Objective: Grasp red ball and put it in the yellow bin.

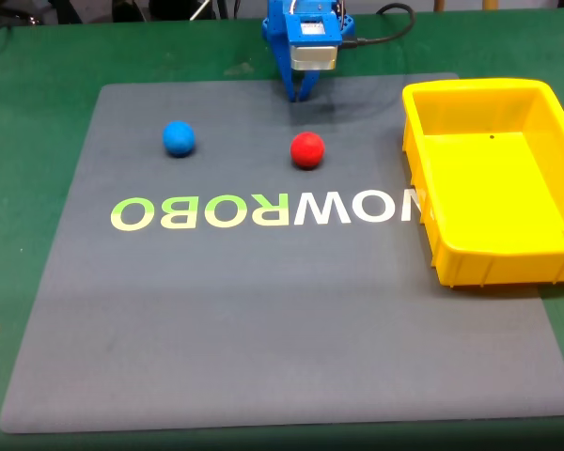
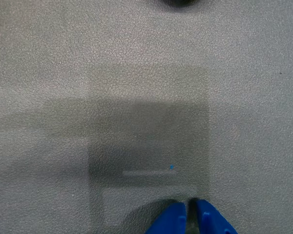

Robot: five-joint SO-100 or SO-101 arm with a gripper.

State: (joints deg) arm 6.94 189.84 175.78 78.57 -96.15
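Observation:
The red ball (image 1: 307, 149) rests on the grey mat, a little right of centre in the fixed view. To its right stands the yellow bin (image 1: 444, 171), with nothing inside it. My blue gripper (image 1: 299, 96) hangs at the mat's far edge, just behind the red ball and apart from it. In the wrist view the gripper (image 2: 190, 204) points down at bare mat, its two blue fingertips (image 2: 173, 219) nearly touching with nothing between them.
A blue ball (image 1: 179, 138) lies on the mat left of the red ball. The grey mat (image 1: 263, 319) carries "ROBOWOW"-like lettering and sits on a green table (image 1: 38, 113). A black cable (image 1: 385, 38) runs behind the arm.

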